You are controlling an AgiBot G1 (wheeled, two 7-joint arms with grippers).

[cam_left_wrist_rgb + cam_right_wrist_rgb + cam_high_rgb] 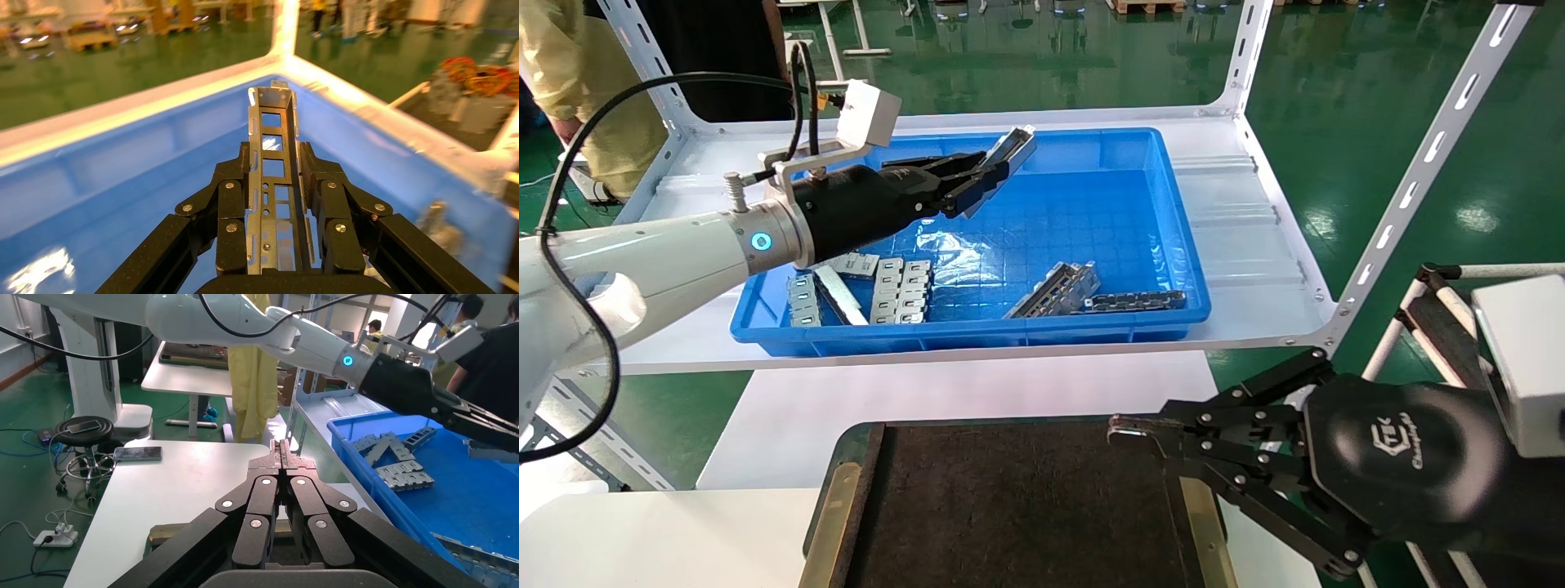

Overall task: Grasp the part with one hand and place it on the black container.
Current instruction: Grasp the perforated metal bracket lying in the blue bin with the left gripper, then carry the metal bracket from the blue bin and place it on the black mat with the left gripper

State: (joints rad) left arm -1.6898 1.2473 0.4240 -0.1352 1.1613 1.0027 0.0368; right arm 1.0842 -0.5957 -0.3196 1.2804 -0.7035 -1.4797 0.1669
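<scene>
A glossy white left arm (641, 253) is seen, ringed by a silver collar with a glowing blue-green light. A black cable is looped along it to a white box on a bracket. The left gripper (977, 175) and right gripper (1140, 431) are built of matte black linkages studded with silver screws; a logo is embossed on the right housing.

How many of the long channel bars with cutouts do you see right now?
At least 3 clearly: one part clamped in the left gripper above the blue bin, one leaning bar on the bin floor beside the dark chain strip, and one more in the bin by the plates. Others may lie hidden among the plates.
</scene>
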